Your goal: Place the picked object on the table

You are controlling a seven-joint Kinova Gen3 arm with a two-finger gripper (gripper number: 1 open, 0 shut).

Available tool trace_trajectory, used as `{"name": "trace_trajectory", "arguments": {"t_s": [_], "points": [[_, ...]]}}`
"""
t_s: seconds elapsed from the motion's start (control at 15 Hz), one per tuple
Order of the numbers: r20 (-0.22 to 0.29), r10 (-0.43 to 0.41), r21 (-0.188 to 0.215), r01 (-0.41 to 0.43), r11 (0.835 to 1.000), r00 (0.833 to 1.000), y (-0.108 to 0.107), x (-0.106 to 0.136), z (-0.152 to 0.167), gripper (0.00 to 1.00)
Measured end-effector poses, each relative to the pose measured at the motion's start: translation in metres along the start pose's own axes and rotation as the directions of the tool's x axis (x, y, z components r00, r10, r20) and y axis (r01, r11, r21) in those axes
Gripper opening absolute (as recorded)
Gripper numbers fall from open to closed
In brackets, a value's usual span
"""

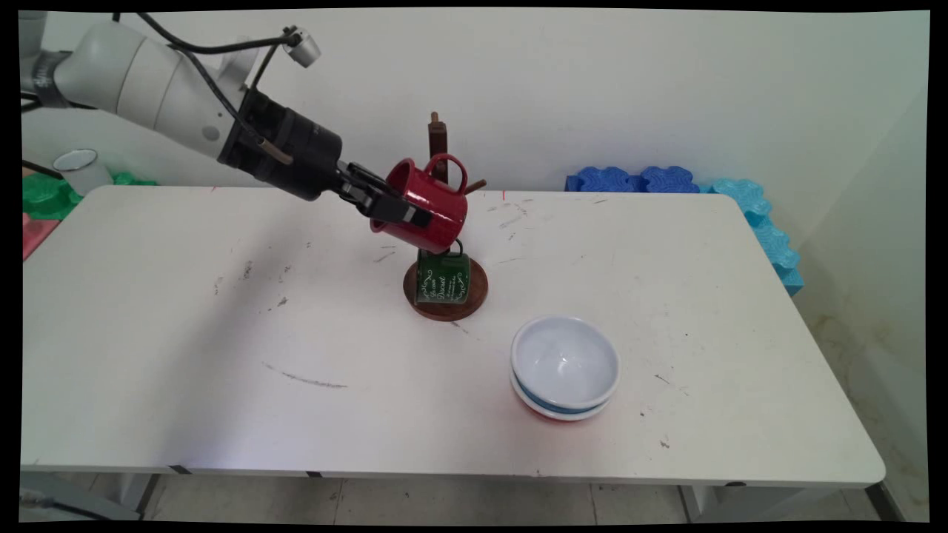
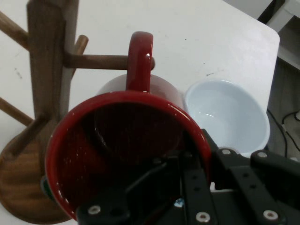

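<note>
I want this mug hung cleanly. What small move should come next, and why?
Probably ease the red mug farther along the peg. The pincer grips its rim, and the handle sits only at the peg's tip, so release now looks risky.

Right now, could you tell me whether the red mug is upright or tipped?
Tipped. The red mug lies on its side in the tool, mouth facing the hand camera, handle around a peg of the wooden rack.

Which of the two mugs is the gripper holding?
The red mug, tilted, its rim clamped by the gripper beside the wooden mug tree. The green mug hangs low, untouched.
</note>
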Motion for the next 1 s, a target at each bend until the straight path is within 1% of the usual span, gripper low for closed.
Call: {"name": "trace_trajectory", "arguments": {"t_s": [0.6, 0.87, 1.0], "points": [[0.003, 0.003, -0.037, -0.003, 0.999, 1.000, 0.019, 0.001, -0.006, 0.00], [0.013, 0.017, -0.042, -0.016, 0.999, 1.000, 0.024, 0.000, -0.012, 0.00], [0.023, 0.030, -0.038, -0.029, 0.999, 0.999, 0.026, -0.002, -0.017, 0.00]]}}
